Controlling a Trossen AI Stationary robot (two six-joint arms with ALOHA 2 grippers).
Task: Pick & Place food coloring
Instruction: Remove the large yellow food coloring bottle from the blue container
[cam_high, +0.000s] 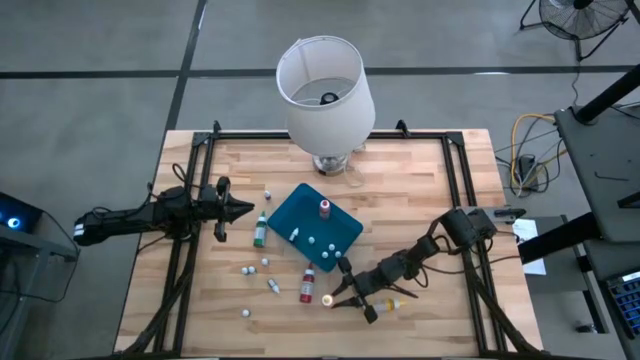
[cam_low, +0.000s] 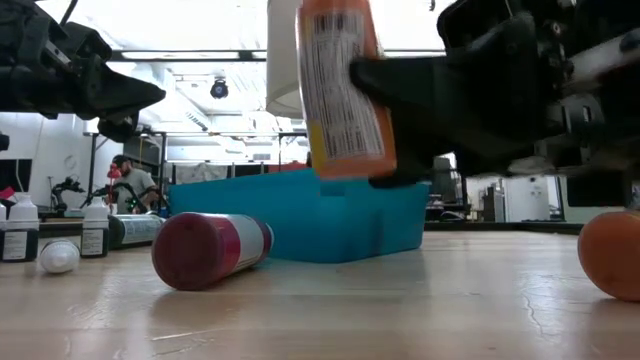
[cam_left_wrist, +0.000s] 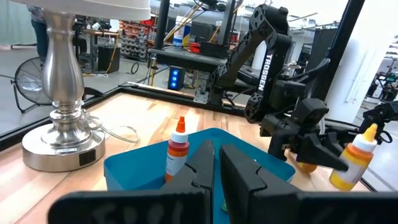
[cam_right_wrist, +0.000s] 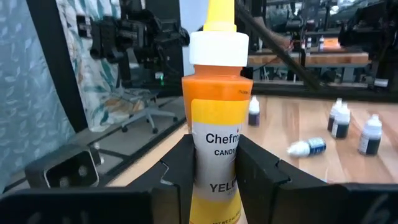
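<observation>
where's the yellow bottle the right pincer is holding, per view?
High: yellow bottle at front of table, at the right pincer, just off the teal tray.
Low: top centre, big, raised over the wood, tray behind.
Left wrist: far right, past the tray.
Right wrist: centre, upright between the fingers.
Shared landmark: teal tray; not seen in right wrist view.

To the left of your right tool (cam_high: 334, 297) lies a red bottle (cam_high: 308, 284). Small bottles (cam_high: 266, 265) crowd the counter (cam_high: 440, 175) to its left; the far right corner is open.
</observation>
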